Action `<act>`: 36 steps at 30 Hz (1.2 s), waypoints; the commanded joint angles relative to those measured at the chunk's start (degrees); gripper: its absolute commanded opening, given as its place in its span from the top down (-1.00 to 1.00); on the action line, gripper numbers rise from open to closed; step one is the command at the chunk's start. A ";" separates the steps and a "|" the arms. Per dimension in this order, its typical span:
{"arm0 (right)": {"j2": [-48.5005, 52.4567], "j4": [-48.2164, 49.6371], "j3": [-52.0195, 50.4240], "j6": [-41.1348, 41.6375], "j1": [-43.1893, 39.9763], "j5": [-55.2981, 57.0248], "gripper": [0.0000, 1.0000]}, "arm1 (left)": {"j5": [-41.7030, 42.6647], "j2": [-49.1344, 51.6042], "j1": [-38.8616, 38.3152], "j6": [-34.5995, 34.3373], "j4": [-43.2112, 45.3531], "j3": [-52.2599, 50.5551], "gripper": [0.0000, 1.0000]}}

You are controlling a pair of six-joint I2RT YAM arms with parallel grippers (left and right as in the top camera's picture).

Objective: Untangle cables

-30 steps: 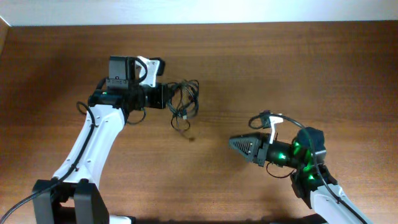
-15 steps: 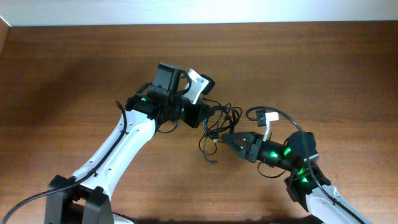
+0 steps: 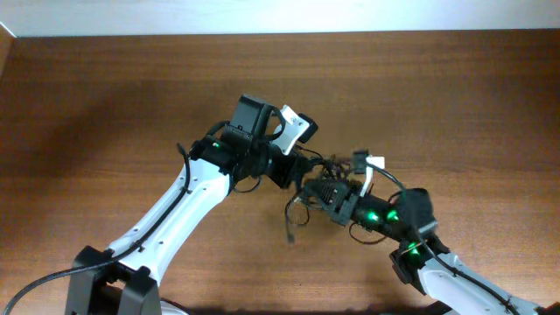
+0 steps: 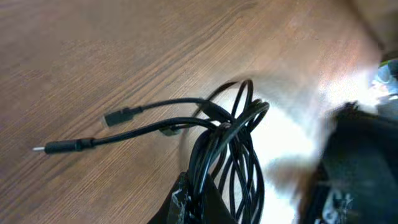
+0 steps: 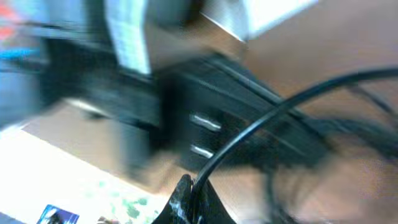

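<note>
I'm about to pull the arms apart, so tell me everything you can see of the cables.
The cables are thin, glossy black cords bunched in overlapping loops over the wooden table. The left gripper is shut on the bunch; the right gripper pinches one strand. Two free ends with small plugs trail out.

I have the left arm stretched diagonally from the near-left up toward the centre. Its wrist is turned so the left gripper points to the right, and its wrist view shows the jaws pinched together on the cables. The right arm comes in from the near-right with green lights lit along its wrist, and the right gripper is aimed left so the two tips sit almost nose to nose. Its jaws are closed too, with one cable strand caught between the fingertips.
</note>
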 commanded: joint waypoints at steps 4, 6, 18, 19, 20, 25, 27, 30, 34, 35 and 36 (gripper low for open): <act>-0.37 1.70 0.63 -0.15 -8.09 -4.72 0.92 | -2.38 -1.31 0.00 13.73 -8.46 1.05 1.00; -0.37 -1.53 0.63 -0.17 -12.13 -3.85 0.92 | -2.36 -1.42 0.00 13.73 -8.92 1.05 1.00; -0.31 -24.37 0.63 -2.38 -15.26 4.04 0.80 | 36.33 -6.82 14.03 9.22 5.11 1.05 1.00; -0.31 -25.49 0.63 -2.38 -15.26 3.69 0.79 | 36.20 -6.82 15.96 7.58 6.69 1.05 1.00; -0.31 -26.29 0.63 -2.38 -15.26 3.10 0.70 | 35.50 -6.80 17.22 7.02 7.41 1.05 1.00; -0.33 -27.06 0.63 -2.58 -15.26 -5.11 -0.17 | 12.90 -6.80 18.21 -10.99 7.93 1.05 1.00; -0.33 -25.55 0.63 -2.54 -15.26 -9.03 -0.37 | 4.22 -6.80 16.85 -20.81 7.63 0.98 1.00; -0.33 -20.61 0.63 1.81 -15.26 -13.33 -0.47 | 3.41 -6.80 13.97 -21.94 7.65 0.98 1.00; -0.33 -16.39 0.63 4.15 -15.26 -12.48 -0.44 | 3.63 -6.80 10.25 -21.94 6.38 0.98 1.00; -0.33 -16.41 0.63 4.17 -15.26 -12.00 -0.39 | 3.65 -6.80 9.81 -21.94 6.01 0.98 1.00; -0.33 -16.46 0.63 4.22 -15.26 -11.28 -0.36 | 3.65 -6.80 9.35 -21.94 5.60 0.98 1.00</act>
